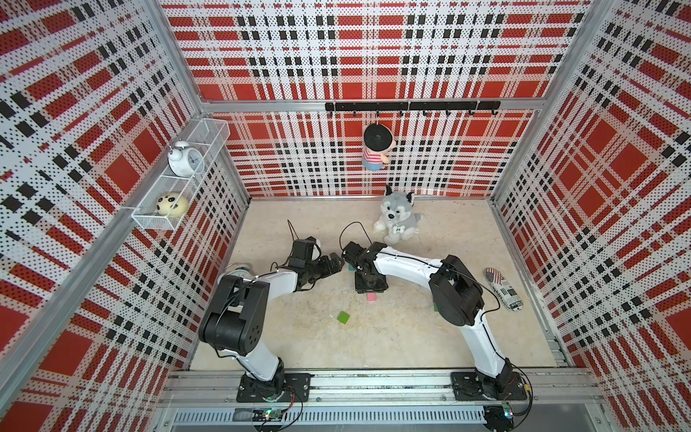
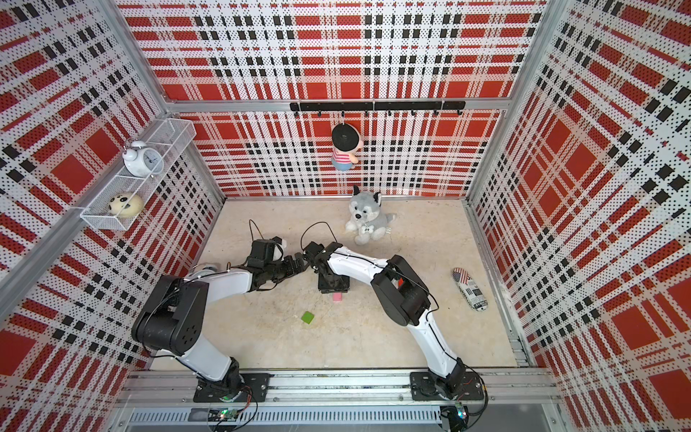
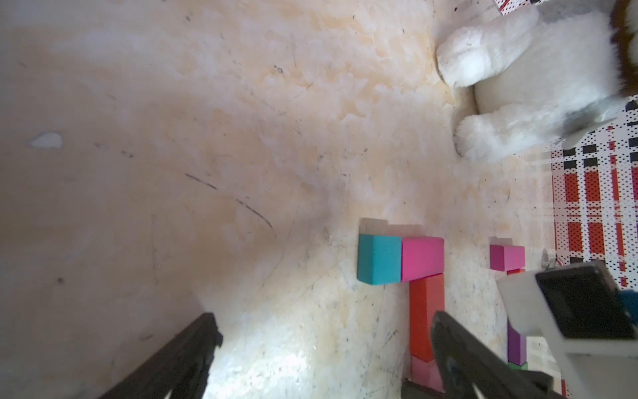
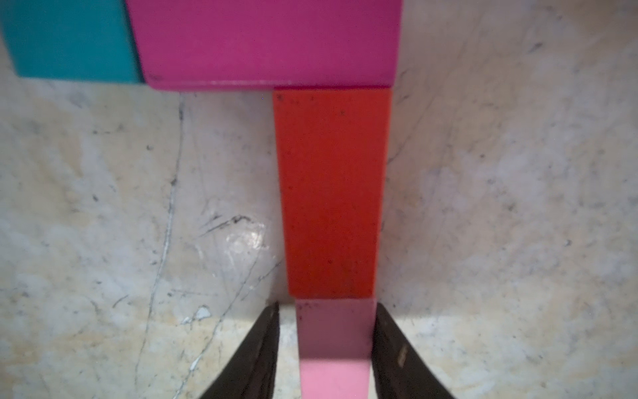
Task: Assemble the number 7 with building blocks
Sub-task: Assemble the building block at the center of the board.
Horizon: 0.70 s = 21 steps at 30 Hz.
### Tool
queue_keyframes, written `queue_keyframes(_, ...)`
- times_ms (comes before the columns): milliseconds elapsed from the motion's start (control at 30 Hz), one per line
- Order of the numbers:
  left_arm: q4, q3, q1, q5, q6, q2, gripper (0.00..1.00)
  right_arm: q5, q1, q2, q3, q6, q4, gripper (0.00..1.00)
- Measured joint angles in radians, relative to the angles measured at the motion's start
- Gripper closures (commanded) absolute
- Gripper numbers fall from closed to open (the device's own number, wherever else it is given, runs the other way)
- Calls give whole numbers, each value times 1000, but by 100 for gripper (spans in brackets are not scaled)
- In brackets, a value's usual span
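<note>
Building blocks lie flat in an angled row: teal [image 4: 65, 38] and magenta [image 4: 266, 41] side by side, with red [image 4: 331, 193] and pink [image 4: 335, 345] running down from the magenta one. My right gripper [image 4: 327, 305] straddles the pink block, open. One finger touches it and a narrow gap shows at the other. My left gripper [image 3: 324, 319] hangs wide open over bare floor beside the red block [image 3: 426, 311], holding nothing. A green block [image 1: 343, 317] lies alone nearer the front. The pink block's end [image 1: 371, 297] pokes out under the right gripper [image 1: 368, 284].
A small magenta block [image 3: 507, 257], a purple one [image 3: 516, 345] and a green one [image 3: 518, 365] lie just past the row. The plush dog [image 1: 396, 218] sits by the back wall. A patterned pouch [image 1: 503, 290] lies at the right. A doll [image 1: 375, 147] hangs on the back wall.
</note>
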Motion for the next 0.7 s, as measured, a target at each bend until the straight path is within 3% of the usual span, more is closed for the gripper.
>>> queue_keyframes(400, -4, 0, 0, -3, 2, 0, 2, 21, 3, -11, 3, 6, -9, 47)
queue_keyframes(500, -15, 0, 17, -1, 8, 0, 2, 35, 17, -53, -1, -39, 6, 42)
queue_keyframes(700, -45, -19, 187, 26, 13, -49, 2, 45, 119, -229, -113, -247, 134, 36)
